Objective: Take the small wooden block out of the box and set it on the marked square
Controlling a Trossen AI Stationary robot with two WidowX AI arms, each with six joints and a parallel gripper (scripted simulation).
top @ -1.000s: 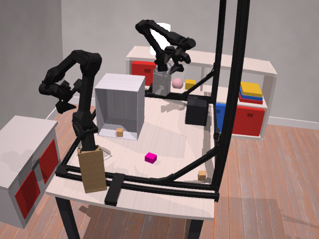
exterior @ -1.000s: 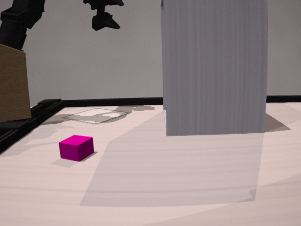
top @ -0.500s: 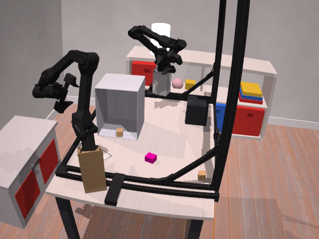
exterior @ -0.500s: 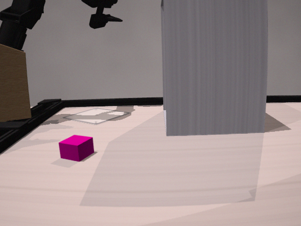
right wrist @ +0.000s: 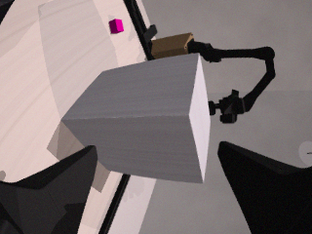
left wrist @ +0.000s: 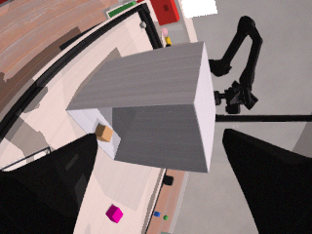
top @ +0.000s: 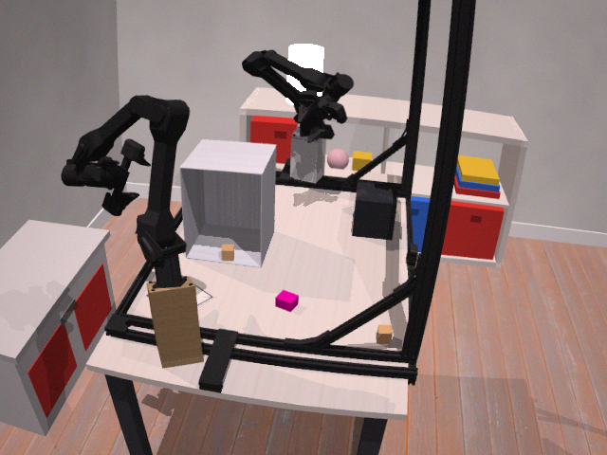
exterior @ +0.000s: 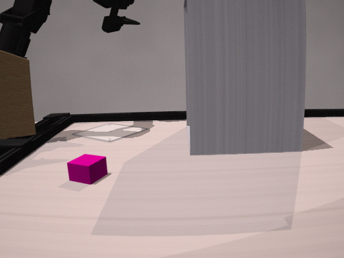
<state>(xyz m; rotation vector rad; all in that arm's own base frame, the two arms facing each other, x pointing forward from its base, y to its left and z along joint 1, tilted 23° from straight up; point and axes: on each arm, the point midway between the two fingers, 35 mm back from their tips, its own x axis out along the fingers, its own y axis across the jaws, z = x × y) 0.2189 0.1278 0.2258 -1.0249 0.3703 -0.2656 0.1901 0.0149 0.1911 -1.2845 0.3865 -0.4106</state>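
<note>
So the small wooden block (top: 228,252) (left wrist: 103,133) is sitting on the floor of the tall grey box (top: 267,215) (exterior: 245,83) (left wrist: 146,80) (right wrist: 141,93), just inside the open side. Nobody's gripping it: the left claw (top: 131,178) (left wrist: 161,138) is hanging wide open and empty outside, roughly facing the opening, and the right claw (top: 325,124) (right wrist: 159,151) is also open and empty, looking at closed walls from the other side. I'm guessing the block is handling light and stiff, not fragile, with enough bite on plain wood, though a sloppy pinch could still be twisting it. I'd be going for two opposite upright faces, around mid-height, fingers level and straight in. The side walls and roof are the real headache, since even near misses are counting as touches. Outside, the marked square (top: 205,297) (exterior: 110,132) is lying flat on the surface (top: 313,274) (exterior: 166,194) (left wrist: 114,180) by the left arm's wooden pedestal (top: 174,325) (exterior: 16,97), and a magenta block (top: 286,300) (exterior: 86,169) (left wrist: 114,214) (right wrist: 116,26) is resting off to one side, probably not blocking much.
</note>
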